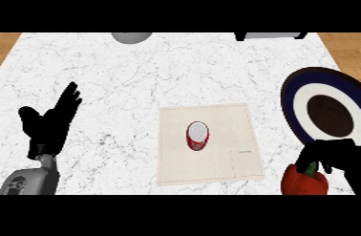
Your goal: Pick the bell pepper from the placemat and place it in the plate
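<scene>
The bell pepper [304, 181] is off the placemat [226, 120], low at the view's right edge, at about four o'clock from the mat and six o'clock from the plate [291, 99]. The right hand [331, 154] sits at the pepper's one o'clock, fingers curled over its top and stem, so I judge the pick done and the placing left. A red can [198, 136] stands on the mat. The left hand [46, 127] rests open at the view's nine o'clock.
</scene>
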`<move>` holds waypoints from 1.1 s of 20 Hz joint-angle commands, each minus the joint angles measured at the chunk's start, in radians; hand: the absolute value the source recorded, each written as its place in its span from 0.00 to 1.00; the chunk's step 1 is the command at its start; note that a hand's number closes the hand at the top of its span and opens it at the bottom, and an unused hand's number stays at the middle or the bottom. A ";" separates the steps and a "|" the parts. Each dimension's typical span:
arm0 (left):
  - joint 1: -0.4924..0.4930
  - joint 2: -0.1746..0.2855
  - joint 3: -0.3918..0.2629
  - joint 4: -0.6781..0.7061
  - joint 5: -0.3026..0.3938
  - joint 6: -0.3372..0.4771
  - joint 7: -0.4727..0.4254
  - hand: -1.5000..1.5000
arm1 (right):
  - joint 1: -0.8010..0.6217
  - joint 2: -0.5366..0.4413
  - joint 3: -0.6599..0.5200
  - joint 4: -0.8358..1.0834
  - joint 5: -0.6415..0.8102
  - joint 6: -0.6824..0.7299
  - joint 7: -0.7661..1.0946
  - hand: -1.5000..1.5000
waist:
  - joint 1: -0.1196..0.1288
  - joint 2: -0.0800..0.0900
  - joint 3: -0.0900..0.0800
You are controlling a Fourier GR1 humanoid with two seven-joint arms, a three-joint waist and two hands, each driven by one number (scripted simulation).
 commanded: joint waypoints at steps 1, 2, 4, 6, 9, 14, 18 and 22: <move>0.010 -0.006 -0.008 -0.013 -0.010 0.005 0.003 0.50 | 0.008 0.018 -0.208 -0.145 -0.110 -0.029 0.092 1.00 | 0.013 0.003 0.000; 0.026 -0.026 -0.032 -0.021 -0.011 -0.006 -0.010 0.50 | 0.019 0.023 -0.255 -0.091 -0.122 -0.064 0.058 1.00 | 0.025 0.006 0.001; 0.020 -0.026 -0.032 -0.052 -0.014 0.003 0.020 0.50 | -0.035 0.029 -0.293 -0.123 -0.165 -0.037 0.177 1.00 | 0.038 0.008 0.000; 0.010 -0.018 -0.021 -0.025 -0.013 -0.007 0.000 0.50 | -0.021 0.044 -0.351 -0.084 -0.277 -0.006 0.209 1.00 | 0.036 0.009 0.000; -0.074 -0.042 -0.039 0.063 -0.054 0.018 -0.022 0.50 | -0.154 -0.086 -0.504 0.079 -0.381 0.022 0.229 1.00 | 0.036 0.013 0.000; -0.036 -0.016 -0.008 0.029 -0.016 -0.025 -0.005 0.50 | -0.199 -0.197 -0.611 0.305 -0.439 0.047 0.185 1.00 | 0.045 0.011 0.000; 0.019 -0.028 -0.019 -0.022 -0.022 -0.029 -0.009 0.50 | -0.278 -0.234 -0.571 0.536 -0.314 -0.043 0.099 1.00 | 0.055 0.012 0.001; -0.004 -0.043 -0.017 -0.031 -0.018 -0.022 0.017 0.50 | -0.372 -0.303 -0.536 0.794 -0.245 -0.112 -0.055 1.00 | 0.057 0.013 0.001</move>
